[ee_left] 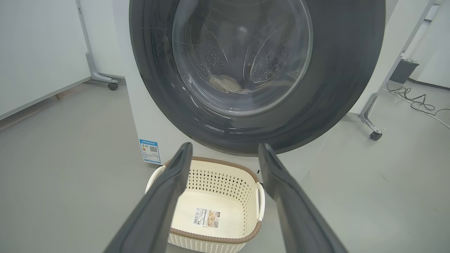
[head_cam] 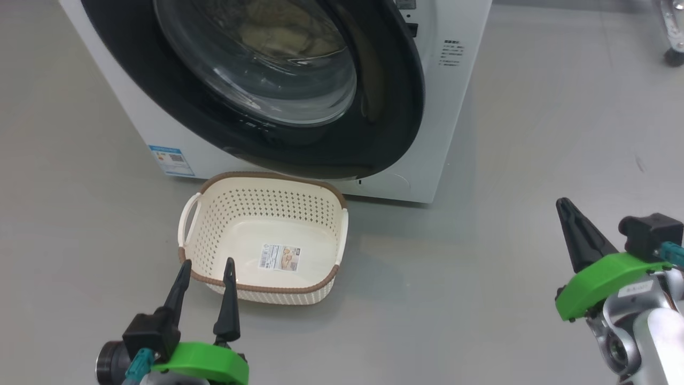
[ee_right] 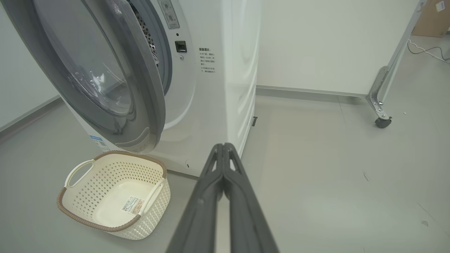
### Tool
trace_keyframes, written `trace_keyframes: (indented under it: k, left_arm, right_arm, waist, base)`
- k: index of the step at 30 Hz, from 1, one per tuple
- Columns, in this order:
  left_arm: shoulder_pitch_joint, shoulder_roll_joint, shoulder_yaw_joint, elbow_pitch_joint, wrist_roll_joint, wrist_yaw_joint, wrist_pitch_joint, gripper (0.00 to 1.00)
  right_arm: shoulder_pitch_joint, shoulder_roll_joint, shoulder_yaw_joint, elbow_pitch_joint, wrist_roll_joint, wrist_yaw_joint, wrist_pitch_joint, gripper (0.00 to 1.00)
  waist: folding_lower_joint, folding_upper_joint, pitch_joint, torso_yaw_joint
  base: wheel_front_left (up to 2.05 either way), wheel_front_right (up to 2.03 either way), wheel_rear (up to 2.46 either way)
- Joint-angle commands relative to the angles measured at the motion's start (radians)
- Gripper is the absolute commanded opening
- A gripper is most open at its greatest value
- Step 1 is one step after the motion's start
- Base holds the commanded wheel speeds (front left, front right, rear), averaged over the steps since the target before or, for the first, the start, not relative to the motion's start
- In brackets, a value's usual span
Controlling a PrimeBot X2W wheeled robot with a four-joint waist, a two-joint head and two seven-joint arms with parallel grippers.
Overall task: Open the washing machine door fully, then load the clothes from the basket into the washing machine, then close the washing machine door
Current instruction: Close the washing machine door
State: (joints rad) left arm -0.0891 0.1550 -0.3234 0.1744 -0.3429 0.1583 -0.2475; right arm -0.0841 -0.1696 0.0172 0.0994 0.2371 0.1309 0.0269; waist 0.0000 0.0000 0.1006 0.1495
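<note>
The washing machine [head_cam: 449, 133] stands on the grey floor [head_cam: 454, 278] at the top of the head view, a small blue sticker [head_cam: 171, 160] on its lower front. The washing machine door [head_cam: 385, 107] is not shut flush: in the right wrist view its black rim [ee_right: 154, 116] stands out from the white front at the free side, and the grey gasket and a strip of perforated drum show in the gap behind it. Through the glass bowl in the left wrist view, a pale cream heap, most likely the clothes [ee_left: 225, 83], lies at the bottom of the drum.

The basket [head_cam: 278, 211] sits on the floor just in front of the machine's lower front edge, below the door's rim and apart from it. Its floor carries nothing but the label sticker [head_cam: 279, 257].

The left gripper [head_cam: 208, 263] hangs at the lower left of the head view with its two dark fingers spread wide and nothing between them, its tips at the basket's near rim, by the near left corner; whether they touch the rim cannot be told. The right gripper [head_cam: 562, 204] is off to the right over bare floor, well apart from the basket and the machine, its fingers pressed together at the tips and pinching nothing, as the right wrist view shows plainly [ee_right: 223, 144]
</note>
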Motion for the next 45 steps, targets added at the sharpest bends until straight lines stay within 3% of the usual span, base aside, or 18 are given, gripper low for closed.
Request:
trace_keyframes:
  k: [1, 20, 37, 45]
  left_arm:
    - [-0.042, 0.001, 0.029, -0.021, 0.011, -0.004, -0.014, 1.0]
    - [-0.134, -0.082, -0.05, 0.076, 0.026, -0.09, -0.014, 1.0]
    - [-0.157, -0.102, -0.039, 0.109, 0.025, -0.106, -0.014, 1.0]
    - [-0.158, -0.104, -0.031, 0.097, 0.022, -0.108, -0.014, 1.0]
  right_arm:
    - [-0.061, -0.03, 0.031, -0.027, 0.009, 0.0, 0.002, 0.0]
    - [-0.483, -0.144, 0.28, 0.191, 0.115, 0.0, 0.026, 0.0]
    - [-0.821, -0.182, 0.461, 0.499, 0.212, 0.0, 0.02, 0.0]
    - [-0.928, -0.205, 0.496, 0.601, 0.259, 0.0, -0.007, 0.0]
  waist:
    - [0.0, 0.0, 0.009, 0.035]
    - [0.0, 0.0, 0.036, 0.267]
    - [0.0, 0.0, 0.06, 0.33]
    - [0.0, 0.0, 0.078, 0.343]
  base:
    - [0.0, 0.0, 0.0]
    - [0.0, 0.0, 0.0]
    - [0.0, 0.0, 0.0]
    - [0.0, 0.0, 0.0]
